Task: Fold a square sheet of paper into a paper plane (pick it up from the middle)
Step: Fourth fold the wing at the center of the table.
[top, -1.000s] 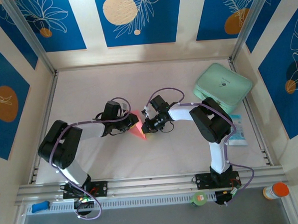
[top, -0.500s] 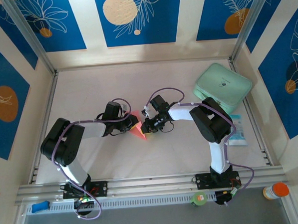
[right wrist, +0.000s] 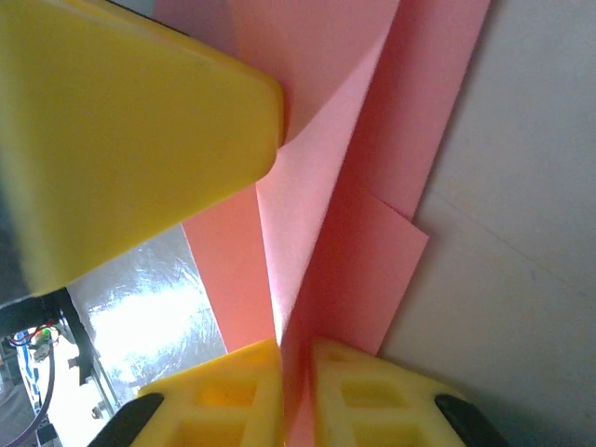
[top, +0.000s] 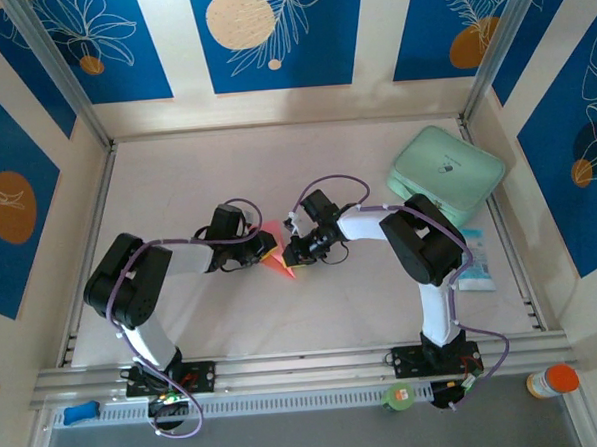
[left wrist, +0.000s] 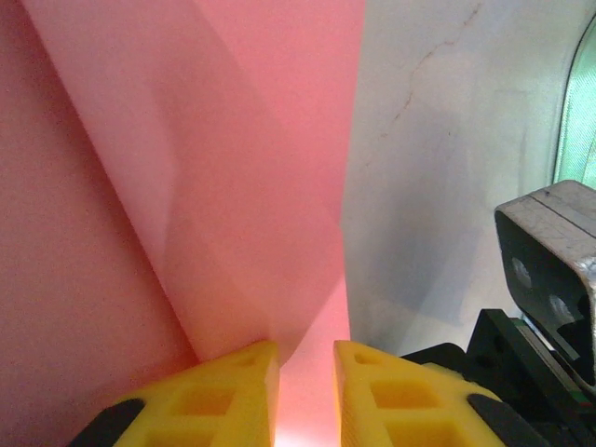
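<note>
The salmon-pink sheet of paper (top: 280, 261), creased into a pointed shape, lies mid-table between both grippers. My left gripper (top: 266, 250) comes at it from the left. In the left wrist view its yellow jaws (left wrist: 305, 382) stand a little apart, with folded pink paper (left wrist: 233, 186) showing in the gap and beyond. My right gripper (top: 294, 250) reaches in from the right. Its jaws (right wrist: 296, 391) stand slightly apart around an upright fold of the paper (right wrist: 372, 186). A left finger (right wrist: 130, 140) looms close at the upper left of that view.
The mint-green pad (top: 446, 176) lies at the back right, its edge also at the right of the left wrist view (left wrist: 582, 112). A white and blue packet (top: 474, 259) lies by the right arm. An orange-capped bottle (top: 555, 380) stands off the table's front right.
The left arm's elbow has crept right. Both grippers stay at the paper.
</note>
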`<state>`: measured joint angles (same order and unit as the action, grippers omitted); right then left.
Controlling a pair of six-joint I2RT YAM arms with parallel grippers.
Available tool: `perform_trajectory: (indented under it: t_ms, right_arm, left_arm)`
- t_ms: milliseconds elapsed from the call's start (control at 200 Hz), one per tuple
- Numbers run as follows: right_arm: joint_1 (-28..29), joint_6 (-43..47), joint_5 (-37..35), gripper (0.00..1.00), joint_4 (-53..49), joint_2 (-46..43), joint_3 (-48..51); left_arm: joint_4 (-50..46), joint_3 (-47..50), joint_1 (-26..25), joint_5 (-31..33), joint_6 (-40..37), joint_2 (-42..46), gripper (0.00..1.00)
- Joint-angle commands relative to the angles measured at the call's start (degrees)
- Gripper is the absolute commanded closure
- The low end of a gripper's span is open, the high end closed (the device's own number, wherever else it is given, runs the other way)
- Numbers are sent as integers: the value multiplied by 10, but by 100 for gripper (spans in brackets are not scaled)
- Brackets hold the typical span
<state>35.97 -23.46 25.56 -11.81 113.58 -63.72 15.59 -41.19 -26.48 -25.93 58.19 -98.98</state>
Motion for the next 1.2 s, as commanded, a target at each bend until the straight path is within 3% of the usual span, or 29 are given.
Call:
perform_trajectory:
  t_ms: [0, 570, 790, 1196]
  right_arm:
    - [-4, -1, -14, 87, -22, 20, 13]
    - [-11, 0, -27, 91, -20, 23, 22]
    - [-10, 0, -28, 91, -15, 24, 22]
    - [-11, 0, -26, 84, -11, 21, 23]
  left_arm:
    - [2, -6, 5, -10, 1, -3, 76]
    - [48, 19, 39, -28, -8, 41, 73]
    - [84, 19, 36, -58, 0, 17, 74]
    - [84, -6, 27, -73, 0, -17, 74]
